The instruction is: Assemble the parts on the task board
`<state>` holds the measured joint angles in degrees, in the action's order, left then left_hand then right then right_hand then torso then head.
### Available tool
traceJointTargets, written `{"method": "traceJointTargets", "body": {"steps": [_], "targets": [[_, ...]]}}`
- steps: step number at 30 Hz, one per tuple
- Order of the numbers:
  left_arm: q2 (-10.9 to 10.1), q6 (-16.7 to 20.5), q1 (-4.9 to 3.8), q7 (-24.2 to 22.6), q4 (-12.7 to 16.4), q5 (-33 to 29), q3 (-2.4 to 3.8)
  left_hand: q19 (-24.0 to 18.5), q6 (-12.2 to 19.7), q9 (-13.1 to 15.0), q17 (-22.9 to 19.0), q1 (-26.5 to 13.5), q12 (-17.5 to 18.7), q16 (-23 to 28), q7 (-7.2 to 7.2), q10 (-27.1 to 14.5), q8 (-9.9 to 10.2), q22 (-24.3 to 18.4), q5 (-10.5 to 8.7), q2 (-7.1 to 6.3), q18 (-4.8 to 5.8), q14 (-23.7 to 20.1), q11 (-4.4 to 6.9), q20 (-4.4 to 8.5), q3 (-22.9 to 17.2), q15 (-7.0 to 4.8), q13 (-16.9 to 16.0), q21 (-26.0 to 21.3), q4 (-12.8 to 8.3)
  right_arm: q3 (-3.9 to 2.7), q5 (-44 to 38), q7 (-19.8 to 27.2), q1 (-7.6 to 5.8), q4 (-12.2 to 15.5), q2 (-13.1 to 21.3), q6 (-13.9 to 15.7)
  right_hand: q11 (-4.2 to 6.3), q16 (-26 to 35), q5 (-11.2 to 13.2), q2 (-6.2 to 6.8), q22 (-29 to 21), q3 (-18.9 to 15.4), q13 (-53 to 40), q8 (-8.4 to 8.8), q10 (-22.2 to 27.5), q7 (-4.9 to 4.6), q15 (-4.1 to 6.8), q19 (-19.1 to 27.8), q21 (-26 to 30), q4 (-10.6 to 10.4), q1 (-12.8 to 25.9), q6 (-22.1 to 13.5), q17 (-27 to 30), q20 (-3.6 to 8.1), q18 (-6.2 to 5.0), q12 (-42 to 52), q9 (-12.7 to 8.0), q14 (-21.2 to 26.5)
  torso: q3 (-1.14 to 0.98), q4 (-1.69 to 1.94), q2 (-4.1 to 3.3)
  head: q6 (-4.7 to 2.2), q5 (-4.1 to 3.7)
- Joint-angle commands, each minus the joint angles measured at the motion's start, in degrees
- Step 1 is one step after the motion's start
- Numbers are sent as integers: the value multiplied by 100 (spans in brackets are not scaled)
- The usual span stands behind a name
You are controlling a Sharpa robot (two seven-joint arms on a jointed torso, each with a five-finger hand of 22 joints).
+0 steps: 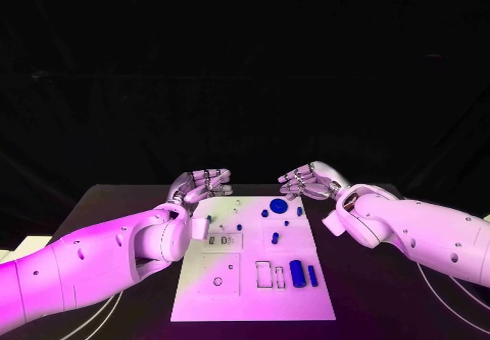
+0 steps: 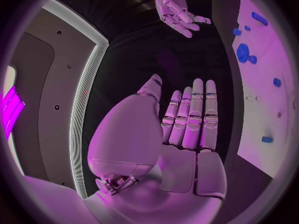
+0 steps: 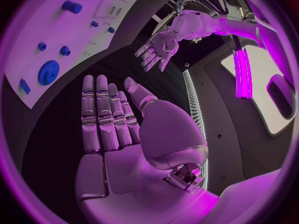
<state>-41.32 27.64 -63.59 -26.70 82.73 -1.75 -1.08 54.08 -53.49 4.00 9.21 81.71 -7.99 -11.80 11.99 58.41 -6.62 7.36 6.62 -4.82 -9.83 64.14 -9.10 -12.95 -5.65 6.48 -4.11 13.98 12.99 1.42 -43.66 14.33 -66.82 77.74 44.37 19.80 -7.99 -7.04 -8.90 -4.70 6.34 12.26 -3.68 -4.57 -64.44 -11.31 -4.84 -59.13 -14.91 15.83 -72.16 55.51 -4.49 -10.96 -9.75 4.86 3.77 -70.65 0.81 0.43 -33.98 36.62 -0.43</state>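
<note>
In the middle of the black bench [image 1: 122,212] lies the white task board [image 1: 255,283], its long side running away from the robot. On its far half rest several loose blue parts: a toothed gear [image 1: 279,205] near the far edge, with small blue pieces [image 1: 265,212] close beside it and others scattered a little nearer. On the near right part of the board a blue cylinder [image 1: 296,273] lies on its side, and a slimmer blue bar [image 1: 312,275] lies just beside it; next to them are rectangular outlines that look like unfilled slots. Whether any small piece is already seated in its hole is too small to tell.

Beyond the board's far edge, the left robot hand [image 1: 202,183] hovers off the far left corner and the right robot hand [image 1: 309,178] off the far right corner, near each other but apart. In the wrist views each has its fingers straight and side by side, palm bare, holding nothing and touching no part.

Judging by this, the assembly seems barely begun: most parts lie loose and every pick and insertion is left.
</note>
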Motion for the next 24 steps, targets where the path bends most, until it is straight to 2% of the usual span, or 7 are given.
{"method": "traceJointTargets", "body": {"steps": [1,5,8,9,11,18,24], "targets": [[-74,-218,-19,0,156,-19,9,360,-316,4,168,13,-43,-63,-51,370,-50,39,-30,127,-68,354,79,100,-9,-105,-12,122,-161,-19,-1302,-505,-44,22,6,-24,146,-144,23,153,152,128,-19,41,-452,95,219,-486,-375,47,-7,312,-135,238,-76,-70,18,-685,17,61,-129,-35,-40],[-223,-265,-29,91,454,-20,29,381,-322,-1,198,1,-17,-55,-45,377,-33,38,-35,118,-65,372,75,107,4,-108,-6,119,-178,-44,-2208,-854,-134,26,-8,-208,245,-457,11,229,380,128,-32,59,-556,157,396,-952,-825,45,-69,395,-355,450,-82,-90,15,-1349,26,115,-249,-103,-88],[-303,-304,-32,145,654,-21,50,389,-314,-6,226,-32,13,-47,-32,370,-10,35,-39,105,-61,377,66,108,31,-102,-1,111,-185,-51,-2756,-1028,-185,10,-36,-317,286,-704,12,265,532,124,-35,68,-592,194,459,-1125,-1096,31,-71,441,-534,559,-71,-92,13,-1587,38,151,-333,-119,-126],[-332,-318,-32,161,729,-22,58,389,-313,-7,227,-32,14,-47,-32,370,-10,35,-39,105,-60,377,66,108,31,-102,0,111,-185,-53,-2949,-1085,-203,-7,-55,-364,347,-1080,-12,286,647,139,-38,80,-629,223,446,-1141,-1277,31,-72,466,-763,606,-32,-87,9,-1612,45,168,-363,-125,-142],[-385,-356,-33,191,863,-22,71,390,-308,-8,234,-35,23,-44,-30,364,-2,34,-39,102,-59,376,63,107,36,-101,1,108,-191,-57,-3287,-1184,-233,-77,-110,-454,343,-1475,-17,305,794,152,-31,87,-614,225,506,-1218,-1521,9,-28,476,-1010,657,-51,-106,6,-1613,54,187,-405,-123,-173],[-521,-432,-51,256,1160,-22,104,396,-286,-14,262,-42,60,-34,-21,338,28,30,-38,99,-57,375,52,106,53,-95,9,99,-214,-62,-4242,-1472,-312,-331,-284,-715,369,-2577,-70,374,1226,295,-30,90,-542,266,564,-1212,-2187,-18,106,448,-1732,672,-47,-112,5,-1551,87,293,-568,-148,-270],[-636,-441,-75,269,1365,-23,130,398,-282,-15,269,-43,69,-31,-18,334,34,30,-39,97,-56,373,50,106,58,-94,10,97,-221,-70,-4704,-1619,-354,-319,-342,-814,365,-3744,-51,440,1613,440,-36,88,-444,285,565,-1147,-2748,-64,194,445,-2790,646,-58,-104,8,-1529,98,344,-680,-162,-328]]}}
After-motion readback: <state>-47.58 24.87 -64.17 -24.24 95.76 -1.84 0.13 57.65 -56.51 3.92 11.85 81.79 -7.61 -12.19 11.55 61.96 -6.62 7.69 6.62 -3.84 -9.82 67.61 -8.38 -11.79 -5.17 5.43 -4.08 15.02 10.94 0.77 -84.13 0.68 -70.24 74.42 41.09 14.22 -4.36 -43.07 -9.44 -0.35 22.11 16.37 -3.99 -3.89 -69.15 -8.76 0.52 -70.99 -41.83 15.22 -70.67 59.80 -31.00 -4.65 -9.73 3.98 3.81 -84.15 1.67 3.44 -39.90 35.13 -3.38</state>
